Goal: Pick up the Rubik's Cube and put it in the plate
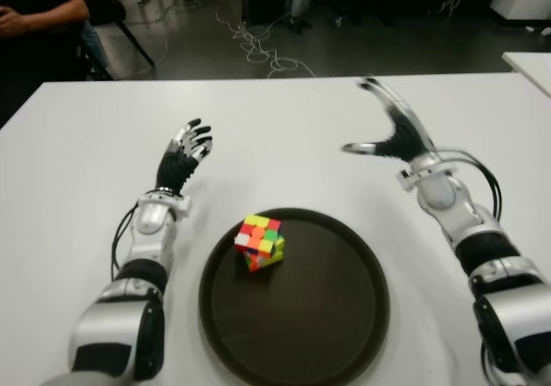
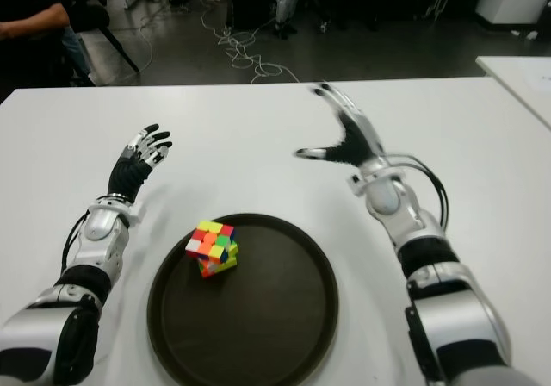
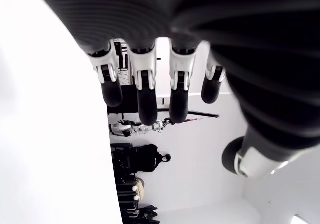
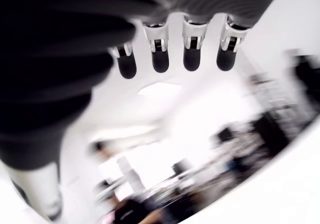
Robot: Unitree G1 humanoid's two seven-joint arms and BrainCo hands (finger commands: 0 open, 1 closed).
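The Rubik's Cube [image 1: 260,241] sits tilted inside the dark round plate [image 1: 327,317], near the plate's left rim, with nothing touching it. My right hand [image 1: 394,132] is raised above the white table [image 1: 284,136], behind and to the right of the plate, with its fingers spread and nothing in them. My left hand [image 1: 186,155] shows to the left of the plate and a little behind it, fingers relaxed and holding nothing. Each wrist view shows only its own straight fingers [image 3: 145,91] [image 4: 160,54] and no object between them.
A person's arm [image 1: 39,11] shows at the far left beyond the table's back edge. Cables [image 1: 258,50] lie on the floor behind the table. A second white table corner [image 1: 529,63] stands at the right.
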